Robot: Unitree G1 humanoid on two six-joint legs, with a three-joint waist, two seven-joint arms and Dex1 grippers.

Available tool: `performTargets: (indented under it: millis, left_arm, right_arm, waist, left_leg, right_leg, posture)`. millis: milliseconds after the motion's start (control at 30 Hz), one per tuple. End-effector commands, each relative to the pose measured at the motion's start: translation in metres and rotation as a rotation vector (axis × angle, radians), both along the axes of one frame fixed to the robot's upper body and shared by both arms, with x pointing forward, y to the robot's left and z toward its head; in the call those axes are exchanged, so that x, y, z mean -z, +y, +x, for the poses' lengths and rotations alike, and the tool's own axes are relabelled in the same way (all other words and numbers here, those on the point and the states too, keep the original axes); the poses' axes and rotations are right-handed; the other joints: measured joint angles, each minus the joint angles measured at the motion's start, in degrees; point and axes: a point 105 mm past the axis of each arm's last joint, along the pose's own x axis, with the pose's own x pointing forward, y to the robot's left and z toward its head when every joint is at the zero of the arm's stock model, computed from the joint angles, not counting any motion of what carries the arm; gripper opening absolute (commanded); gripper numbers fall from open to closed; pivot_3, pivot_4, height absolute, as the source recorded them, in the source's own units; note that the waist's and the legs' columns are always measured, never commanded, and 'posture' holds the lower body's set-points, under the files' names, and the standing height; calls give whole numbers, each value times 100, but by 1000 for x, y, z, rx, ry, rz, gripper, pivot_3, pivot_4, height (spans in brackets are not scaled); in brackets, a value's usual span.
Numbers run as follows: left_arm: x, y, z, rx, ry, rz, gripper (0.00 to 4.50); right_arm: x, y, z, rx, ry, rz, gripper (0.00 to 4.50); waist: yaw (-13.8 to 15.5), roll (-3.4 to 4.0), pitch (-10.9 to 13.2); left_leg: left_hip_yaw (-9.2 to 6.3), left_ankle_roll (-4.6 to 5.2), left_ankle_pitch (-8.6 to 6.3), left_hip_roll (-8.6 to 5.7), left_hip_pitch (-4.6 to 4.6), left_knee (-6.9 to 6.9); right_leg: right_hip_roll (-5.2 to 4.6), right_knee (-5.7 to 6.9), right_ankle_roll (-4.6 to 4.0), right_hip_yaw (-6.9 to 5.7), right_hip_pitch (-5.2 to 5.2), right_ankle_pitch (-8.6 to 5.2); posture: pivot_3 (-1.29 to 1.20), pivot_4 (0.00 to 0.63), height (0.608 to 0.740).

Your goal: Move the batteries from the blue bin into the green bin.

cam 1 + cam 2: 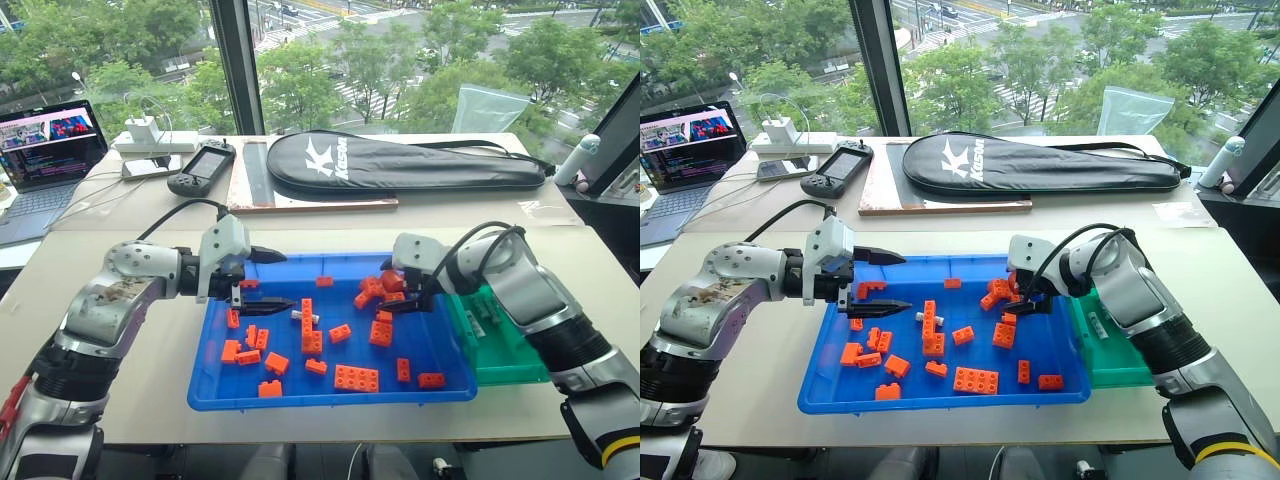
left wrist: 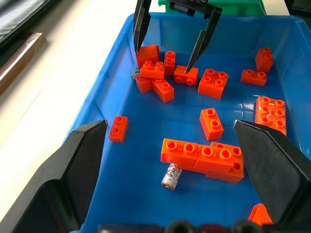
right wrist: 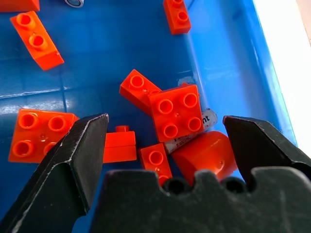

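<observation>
1. Blue plastic tray — the blue bin [image 1: 215, 385] sits at mid-table and holds scattered orange bricks [image 1: 356, 377] plus the batteries still to be moved.
2. The green bin [image 1: 520, 365] stands touching the blue bin's right end, under the right forearm. Pale slim items lie inside it; whether they are batteries cannot be told.
3. The right gripper [image 1: 409, 298] hangs over the brick pile in the blue bin's far right corner, jaws spread wide, nothing held.
4. The left gripper [image 1: 268, 278] hovers over the blue bin's left part, pointing right, jaws also wide apart and empty.
5. Battery A [image 3: 192, 130] lies in that corner pile, mostly buried: a square brick [image 3: 176, 112] sits on it, and other bricks crowd around. In the right wrist view it sits between the open right fingers, nearer one of them, its long axis slanted across the gap.
6. Battery B [image 2: 171, 175] lies on the floor mid-bin, partly under a long brick — ahead of the left gripper, its long axis roughly along that gripper's pointing line.
7. Judgement: the right arm is nearer A, the left nearer B. A probably needs the top brick cleared or a grasp on its exposed end.
</observation>
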Motion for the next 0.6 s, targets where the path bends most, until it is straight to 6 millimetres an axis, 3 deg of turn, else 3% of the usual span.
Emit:
performTargets:
  millis: [33,267,367,533,600]
  left_arm:
    - [-14,1,-5,-5,-46,-29,4500]
    - [-20,-1,-6,-14,-47,-56,4500]
    - [-18,-1,-4,-17,-45,-54,4500]
    - [-18,-2,-3,-16,-46,-57,4500]
    - [-18,-2,-2,-15,-47,-57,4500]
  right_arm:
    - [-6,4,7,-26,-54,-9,4414]
    - [2,10,13,-33,-35,8,4414]
    - [4,12,14,-41,-36,12,3691]
    - [-2,17,10,-64,-40,30,1891]
    - [-3,17,8,-71,-36,35,1392]
  waist:
    - [-7,0,0]
    - [-14,0,0]
    - [-14,0,0]
    - [-12,0,0]
    - [-13,0,0]
  left_leg:
    - [-2,0,0,0,0,0]
    - [-12,-1,0,0,1,0]
    - [-23,-1,0,-1,2,-1]
    - [-25,-1,1,-3,2,0]
    - [-25,-1,1,-3,2,0]
  right_leg:
    - [1,0,0,0,0,0]
    - [2,1,0,0,0,0]
    - [2,3,0,0,0,0]
    - [2,3,-1,0,1,0]
    - [2,3,-1,0,1,0]
  posture:
    - [0,150,740]
    - [0,150,740]
    - [0,150,740]
    - [0,150,740]
    - [0,150,740]
